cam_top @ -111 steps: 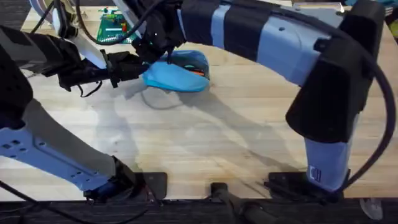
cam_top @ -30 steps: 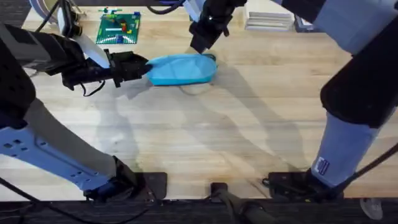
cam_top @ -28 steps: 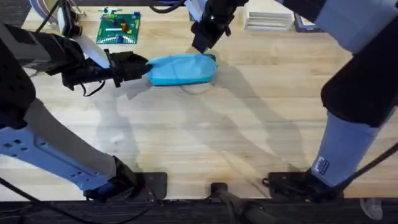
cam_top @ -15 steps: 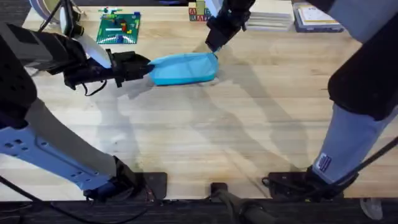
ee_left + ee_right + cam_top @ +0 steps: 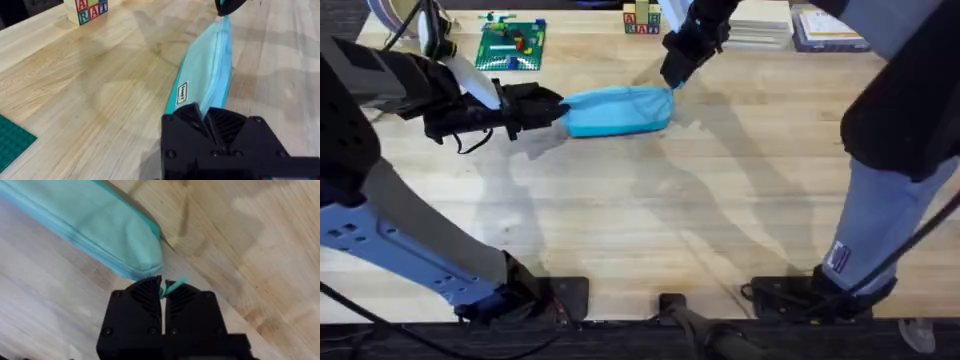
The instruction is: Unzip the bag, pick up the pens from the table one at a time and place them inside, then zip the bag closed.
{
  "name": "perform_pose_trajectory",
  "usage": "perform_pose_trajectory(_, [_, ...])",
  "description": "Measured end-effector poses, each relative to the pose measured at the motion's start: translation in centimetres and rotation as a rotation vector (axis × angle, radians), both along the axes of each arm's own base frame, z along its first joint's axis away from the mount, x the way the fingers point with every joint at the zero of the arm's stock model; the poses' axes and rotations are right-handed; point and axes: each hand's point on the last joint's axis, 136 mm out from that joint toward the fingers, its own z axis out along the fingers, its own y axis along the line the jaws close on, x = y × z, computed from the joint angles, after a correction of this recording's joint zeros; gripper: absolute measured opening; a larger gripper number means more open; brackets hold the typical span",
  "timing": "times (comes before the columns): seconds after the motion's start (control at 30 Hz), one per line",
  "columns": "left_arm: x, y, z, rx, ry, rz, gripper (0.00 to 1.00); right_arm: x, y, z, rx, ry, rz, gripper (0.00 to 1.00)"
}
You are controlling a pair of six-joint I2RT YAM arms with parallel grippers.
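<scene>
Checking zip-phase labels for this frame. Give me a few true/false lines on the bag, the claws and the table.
1. The left claw is clamped on the end of the bag. True.
2. The right claw is open and well clear of the bag. False: it is shut on the zipper pull tab at the bag's other end.
3. The bag gapes wide open. False: in the left wrist view it looks flat, with no gap along its top.
4. Alphabet blocks stand on the table beyond the bag. True.
5. The green baseplate lies under the bag. False: it lies apart, at the far left.
</scene>
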Motion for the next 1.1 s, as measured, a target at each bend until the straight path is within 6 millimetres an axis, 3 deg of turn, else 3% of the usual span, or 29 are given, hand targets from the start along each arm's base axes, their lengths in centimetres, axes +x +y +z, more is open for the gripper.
perform_pose_trajectory(0.6, [0.0, -0.3, 0.1, -0.004, -0.002, -0.006, 0.042, 0.8, -1.6, -0.3, 0.067, 0.044, -0.084, 0.033])
perform_pose_trajectory(0.9, [0.0, -0.3, 0.1, -0.006, -0.002, -0.007, 0.042, 1.1, -2.4, -3.3, 0.041, 0.111, -0.125, 0.033])
perform_pose_trajectory(1.1, [0.0, -0.3, 0.1, -0.007, -0.003, -0.007, 0.041, 1.3, -2.8, -3.7, 0.050, 0.126, -0.149, 0.033])
